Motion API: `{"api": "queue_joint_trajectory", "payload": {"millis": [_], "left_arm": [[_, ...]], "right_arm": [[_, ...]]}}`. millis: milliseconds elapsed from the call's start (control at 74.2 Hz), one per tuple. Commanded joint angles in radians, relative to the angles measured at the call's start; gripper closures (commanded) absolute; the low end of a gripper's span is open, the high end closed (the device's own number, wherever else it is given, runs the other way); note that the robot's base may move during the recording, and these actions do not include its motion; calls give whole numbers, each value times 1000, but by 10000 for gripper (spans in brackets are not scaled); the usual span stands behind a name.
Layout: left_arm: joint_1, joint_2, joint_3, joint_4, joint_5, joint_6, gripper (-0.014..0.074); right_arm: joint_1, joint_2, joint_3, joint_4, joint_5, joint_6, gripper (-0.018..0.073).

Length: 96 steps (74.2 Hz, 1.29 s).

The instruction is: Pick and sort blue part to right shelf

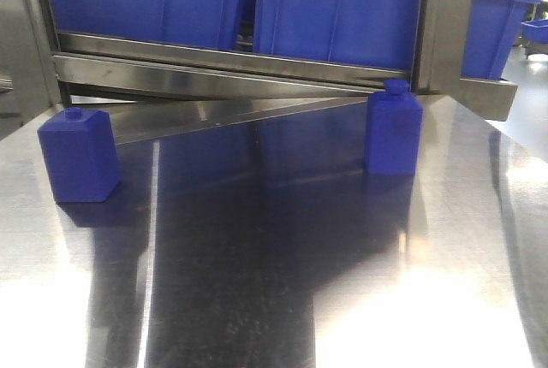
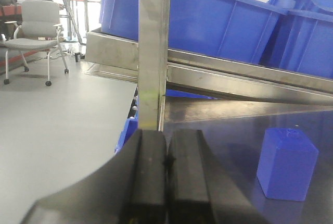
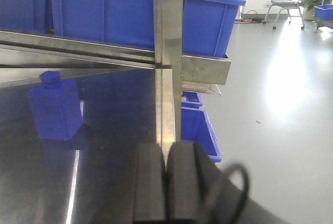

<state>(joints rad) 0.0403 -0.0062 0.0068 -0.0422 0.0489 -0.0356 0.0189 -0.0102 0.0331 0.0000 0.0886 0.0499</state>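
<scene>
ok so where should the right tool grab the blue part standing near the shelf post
Probably across the flat side faces of the blue part, below its small cap. It stands upright with the shelf rail behind it, so come from above or the front. The right tool is shut; open it first.

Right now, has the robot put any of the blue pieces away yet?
Nothing looks sorted yet: the left blue part and the right blue part both stand on the steel table. Nothing is in hand: the left pincer and the right pincer are shut and empty. Picking them up and shelving them is all left. The inside of the blue bins is hidden.
</scene>
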Motion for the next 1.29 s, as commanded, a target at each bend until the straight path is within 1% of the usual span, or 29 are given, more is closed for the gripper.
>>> {"api": "queue_joint_trajectory", "payload": {"millis": [0,391,418,472,553,728,823,998,1038,1079,1106,1146,1160,1173,1187,1241,1281], "left_arm": [[-6,-20,22,-7,-87,-4,472],[-6,-20,22,-9,-88,-4,472],[-6,-20,22,-24,-88,-4,472],[-6,-20,22,-115,-88,-4,472],[-6,-20,22,-188,-88,-4,472],[-6,-20,22,-187,-94,-4,472],[-6,-20,22,-187,-137,-4,472],[-6,-20,20,-185,-287,-4,472],[-6,-20,9,-176,-303,-4,472],[-6,-17,-16,-143,-296,-4,472],[-6,-14,-42,-77,-274,-4,472],[-6,-6,-106,21,-217,-4,472],[-6,-1,-117,36,-205,-4,472],[-6,4,-139,77,-167,-4,472],[-6,10,-163,98,-141,-4,472],[-6,46,-260,146,-41,-4,470],[-6,83,-333,150,17,-4,468]], "right_arm": [[0,-20,-24,0,-89,-6,503],[0,-20,-24,0,-89,-6,503],[0,-20,-24,0,-89,-6,503],[0,-20,-24,0,-89,-6,503],[0,-20,-24,0,-89,-6,503],[0,-20,-24,0,-89,-6,503],[0,-20,-24,0,-89,-6,503],[0,-20,-24,0,-89,-6,503],[0,-20,-24,0,-89,-6,503],[0,-20,-24,0,-89,-6,503],[0,-20,-24,0,-89,-6,503],[0,-20,-24,0,-89,-6,503],[0,-20,-24,0,-89,-6,503],[0,-20,-24,0,-89,-6,503],[0,-20,-24,0,-89,-6,503],[0,-20,-24,0,-89,-6,503],[0,-20,-24,0,-89,-6,503]]}}
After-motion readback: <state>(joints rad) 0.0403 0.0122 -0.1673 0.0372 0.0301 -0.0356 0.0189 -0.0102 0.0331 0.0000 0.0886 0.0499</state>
